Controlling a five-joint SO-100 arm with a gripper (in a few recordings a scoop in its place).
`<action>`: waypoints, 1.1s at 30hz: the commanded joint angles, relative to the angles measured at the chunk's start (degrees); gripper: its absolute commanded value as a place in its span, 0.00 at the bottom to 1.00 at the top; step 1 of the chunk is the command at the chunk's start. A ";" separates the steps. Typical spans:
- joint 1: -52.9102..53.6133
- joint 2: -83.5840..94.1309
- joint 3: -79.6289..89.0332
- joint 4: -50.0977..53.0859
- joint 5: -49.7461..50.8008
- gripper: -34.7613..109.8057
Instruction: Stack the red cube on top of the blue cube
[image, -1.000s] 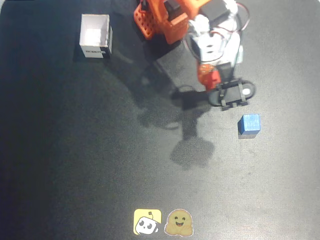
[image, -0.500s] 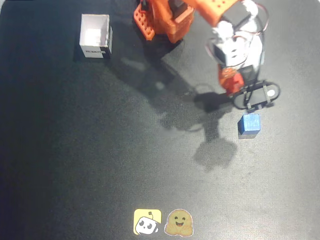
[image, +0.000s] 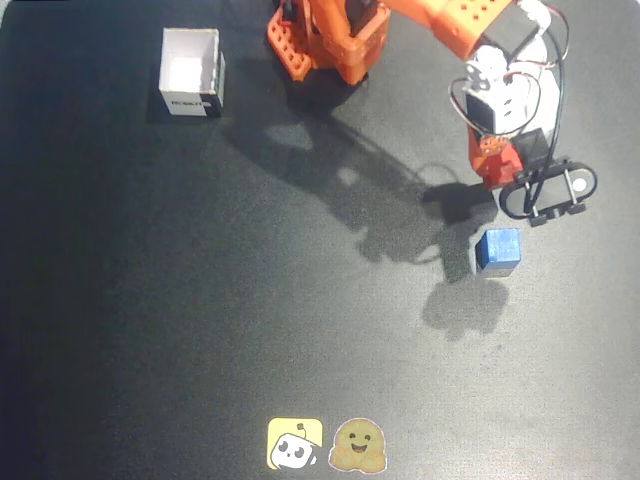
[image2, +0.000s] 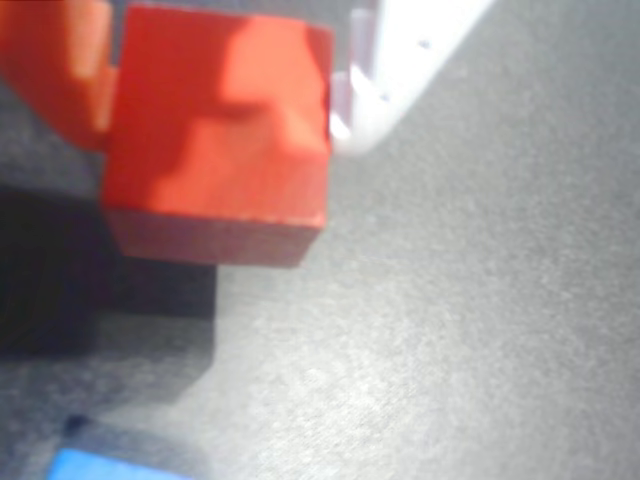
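Up off the dark table (image: 150, 320) with the claw (image: 500, 165) in the overhead view, clamped tight on the red cube (image2: 215, 135). Big and blurry in the wrist view, that cube, pinched between an orange finger (image2: 55, 70) on its left and a white finger (image2: 400, 60) on its right, upright with a shaded face turned down toward the tabletop. From above, just a sliver of red tucked under the white wrist block (image: 500, 100), with the black camera bracket (image: 548, 190) sticking out just right of and below the claw. Just below the claw in the overhead view, slightly apart from it and not touching: the blue cube (image: 498, 250), flat on the table. Same blue cube peeking in at the bottom left edge of the wrist view, well below the held red one, with clear grey table between them. Not lined up over it, going by the wrist view: blue edge off to the lower left of the red block. Dark shadow of the arm spilling left of and below the claw, one blob of it lying just beneath the blue cube. Far off to the claw's left, a white open box (image: 190, 72); well below and left of the claw, at the table's near edge, two stickers (image: 327, 445).
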 joint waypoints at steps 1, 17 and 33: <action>0.53 -0.18 -3.34 -0.88 -0.79 0.24; 7.73 -7.21 -9.93 -2.90 -5.10 0.24; 8.70 -15.64 -17.67 -3.78 -3.16 0.24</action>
